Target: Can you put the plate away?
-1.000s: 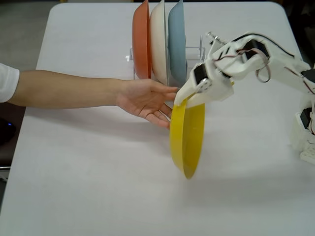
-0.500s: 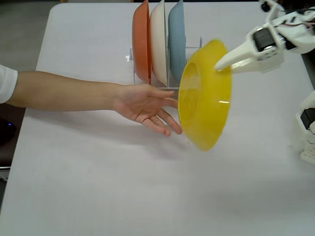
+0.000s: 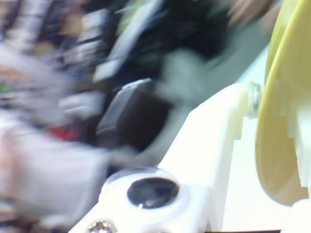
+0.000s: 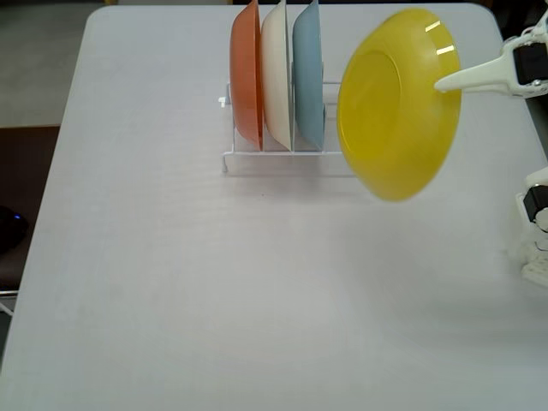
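Observation:
The glossy yellow plate (image 4: 396, 107) hangs tilted in the air, to the right of the dish rack and above the table, its hollow top side toward the fixed camera. My gripper (image 4: 442, 85) reaches in from the right edge and is shut on the plate's upper right rim. In the blurred wrist view the plate (image 3: 284, 121) fills the right side, clamped between the white fingers (image 3: 218, 141) of my gripper (image 3: 268, 99).
A white wire dish rack (image 4: 282, 160) at the back of the white table (image 4: 214, 300) holds an orange plate (image 4: 246, 73), a cream plate (image 4: 276, 73) and a light blue plate (image 4: 307, 73) on edge. The arm's base (image 4: 535, 231) stands at the right edge.
The plate rose and moved right in my gripper, from low over the table to level with the rack. The person's arm and hand left the view.

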Controlling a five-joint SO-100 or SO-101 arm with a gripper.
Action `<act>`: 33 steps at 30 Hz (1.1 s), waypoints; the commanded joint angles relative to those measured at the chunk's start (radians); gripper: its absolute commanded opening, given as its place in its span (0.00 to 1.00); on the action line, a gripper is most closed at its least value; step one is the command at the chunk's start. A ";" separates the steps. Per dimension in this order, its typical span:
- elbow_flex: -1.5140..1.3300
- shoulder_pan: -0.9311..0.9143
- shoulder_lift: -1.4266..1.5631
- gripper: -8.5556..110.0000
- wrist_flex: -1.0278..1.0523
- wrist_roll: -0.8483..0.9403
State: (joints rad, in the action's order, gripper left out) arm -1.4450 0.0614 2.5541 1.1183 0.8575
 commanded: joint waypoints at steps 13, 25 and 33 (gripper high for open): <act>-0.173 -0.301 0.009 0.07 -0.247 0.230; -0.196 -0.407 -0.110 0.07 -0.419 0.313; -0.222 -0.431 -0.163 0.07 -0.541 0.301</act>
State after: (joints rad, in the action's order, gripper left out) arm -1.6874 -0.3605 2.3853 0.6274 1.1628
